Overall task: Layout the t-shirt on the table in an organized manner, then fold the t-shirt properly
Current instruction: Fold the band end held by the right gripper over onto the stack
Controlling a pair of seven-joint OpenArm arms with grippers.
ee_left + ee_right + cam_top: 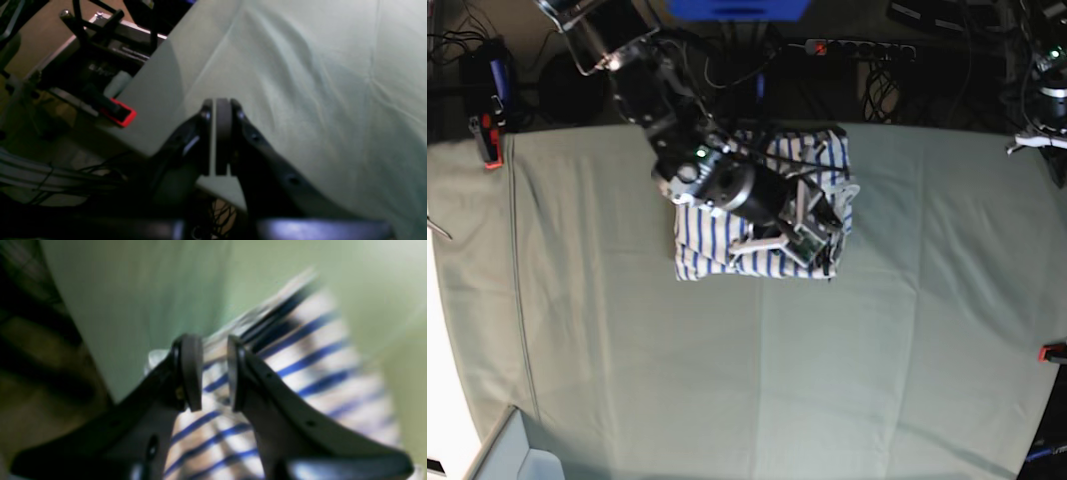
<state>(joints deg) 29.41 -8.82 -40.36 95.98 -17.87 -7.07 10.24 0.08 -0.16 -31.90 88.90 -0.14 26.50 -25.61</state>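
The t-shirt, white with blue stripes, lies folded into a compact rectangle on the table at the far middle. My right arm reaches over it from the far left. Its gripper hovers at the shirt's right front corner. In the right wrist view the right gripper is open by a narrow gap, with the striped t-shirt blurred just beyond its tips and nothing pinched. My left gripper is shut on nothing, pads together, above the edge of the pale green table.
A red clamp grips the table edge close to my left gripper, with dark frames and cables past that edge. More red clamps sit at the far left and right edges. Creased green cloth spreads in front of the shirt.
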